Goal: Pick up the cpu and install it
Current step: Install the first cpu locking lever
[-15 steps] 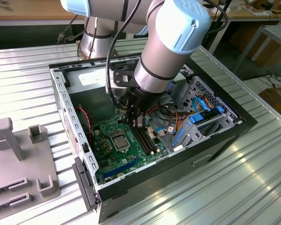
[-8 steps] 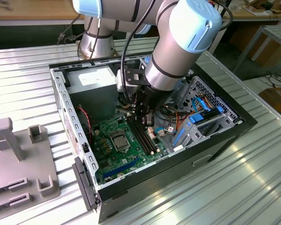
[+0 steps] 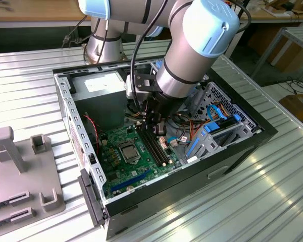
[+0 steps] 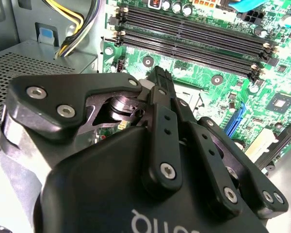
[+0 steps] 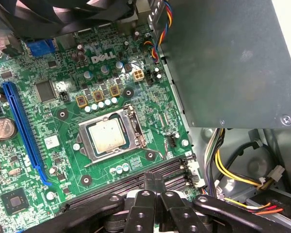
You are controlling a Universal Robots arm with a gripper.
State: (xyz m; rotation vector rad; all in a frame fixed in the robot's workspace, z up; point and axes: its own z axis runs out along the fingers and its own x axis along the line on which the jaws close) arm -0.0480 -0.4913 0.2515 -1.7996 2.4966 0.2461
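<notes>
First wrist view shows the cpu (image 5: 106, 135) seated in its socket frame (image 5: 111, 136), the tool (image 5: 154, 180) pressed together above the memory slots (image 5: 136, 182). The exterior view adds the open computer case (image 3: 242, 146) on the worktop (image 3: 252, 201).

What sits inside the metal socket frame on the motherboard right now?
The cpu lies inside the socket frame, silver top showing. What lies beneath it is covered. The gripper is shut over the memory slots.

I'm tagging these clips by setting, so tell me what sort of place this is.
Probably a robotics lab or test workshop. An open computer case lies on a ribbed metal table, a grey fixture stands beside it, and wooden workbenches line the background.
</notes>
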